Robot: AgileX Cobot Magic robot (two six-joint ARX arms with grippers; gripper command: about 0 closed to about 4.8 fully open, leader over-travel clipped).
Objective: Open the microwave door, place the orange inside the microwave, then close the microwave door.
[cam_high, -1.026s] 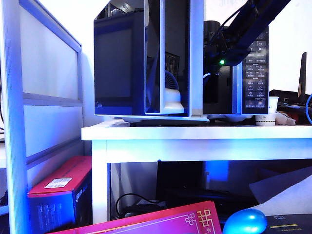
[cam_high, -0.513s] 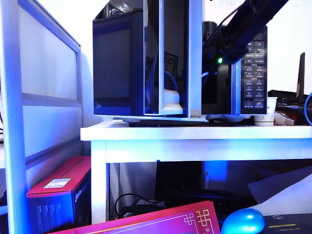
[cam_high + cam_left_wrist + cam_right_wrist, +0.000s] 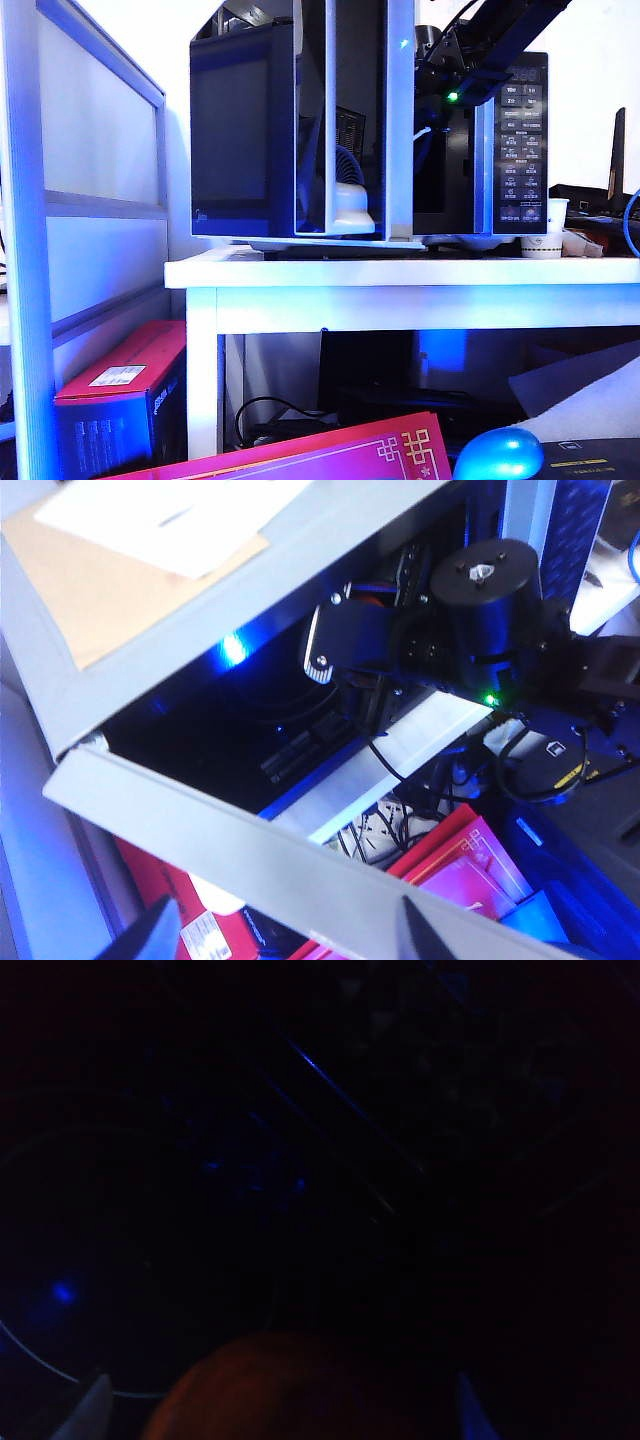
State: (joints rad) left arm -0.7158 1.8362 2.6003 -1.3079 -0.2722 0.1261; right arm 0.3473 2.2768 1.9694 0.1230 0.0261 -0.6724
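The microwave sits on the white table, its door swung wide open. The right gripper reaches into the dark cavity, fingers spread wide, with the orange sitting between them; whether they touch it I cannot tell. The left gripper hangs just outside the open door, fingers parted and empty.
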